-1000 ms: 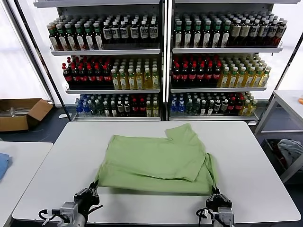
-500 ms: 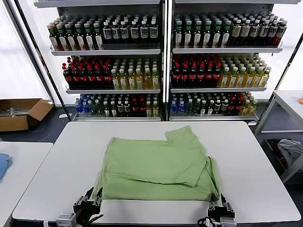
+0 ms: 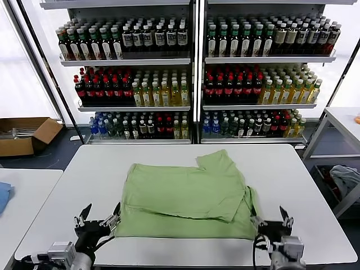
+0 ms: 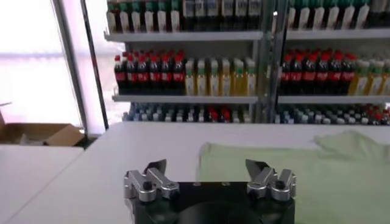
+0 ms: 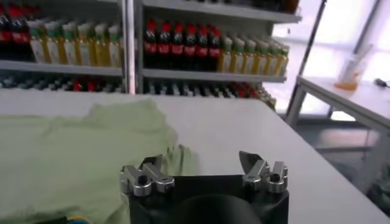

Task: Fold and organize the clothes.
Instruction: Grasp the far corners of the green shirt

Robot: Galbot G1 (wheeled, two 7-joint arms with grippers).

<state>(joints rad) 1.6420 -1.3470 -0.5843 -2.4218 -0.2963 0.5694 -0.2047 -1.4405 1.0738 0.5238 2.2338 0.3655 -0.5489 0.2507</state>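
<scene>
We note the light green shirt (image 3: pixel 188 197) lying folded and plain side up on the white table (image 3: pixel 292 185), filling the centre of the head frame, one short sleeve reaching toward the upper middle. Its near hem runs across the lower centre of the frame.

Left gripper (image 3: pixel 98 217) sits at the lower left of the head frame, at the shirt's near left corner. Its jaws stand wide apart and hold nothing; one fingertip (image 3: pixel 116 211) is just beside the cloth edge, and we cannot tell whether it touches. In the left wrist view the left gripper (image 4: pixel 207 167) shows both fingers spread, with the shirt's left edge between them and the shirt (image 4: pixel 304 167) spreading off to the right half of that frame.

Right gripper (image 3: pixel 269 219) sits at the lower right of the head frame, at the shirt's near right corner, jaws likewise wide and empty. In the right wrist view the right gripper (image 5: pixel 201 161) has its fingers apart; the shirt (image 5: pixel 79 146) covers the left half of that frame, its rumpled edge near the left-hand finger, bare table under the other

Behind the table, shelves of bottles (image 3: pixel 197 73) fill the upper frame
</scene>
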